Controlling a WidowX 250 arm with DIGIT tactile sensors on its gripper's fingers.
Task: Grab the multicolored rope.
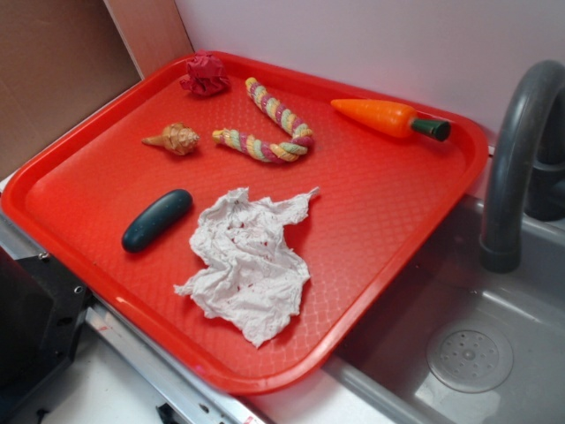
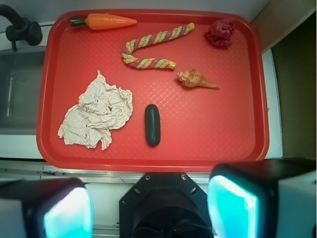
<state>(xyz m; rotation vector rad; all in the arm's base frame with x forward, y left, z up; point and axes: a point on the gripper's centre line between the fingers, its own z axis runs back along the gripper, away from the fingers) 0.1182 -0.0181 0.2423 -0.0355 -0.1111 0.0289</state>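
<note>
Looks like a toy kitchen setup in a lab: grey plastic sink (image 1: 494, 353) w/ drain (image 1: 470, 359) & dark curved faucet (image 1: 516, 159), red tray (image 1: 388, 274) beside it holding play food, e.g. toy carrot (image 1: 388, 117), plain wall behind.

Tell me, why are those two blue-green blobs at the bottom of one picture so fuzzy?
In the wrist view, the glowing teal fingers of the gripper sit right against the lens, so they blur, while the multicolored rope and red tray stay sharp. In the exterior view, soft light, faint shadows and mild glare on the tray's rim.
</note>
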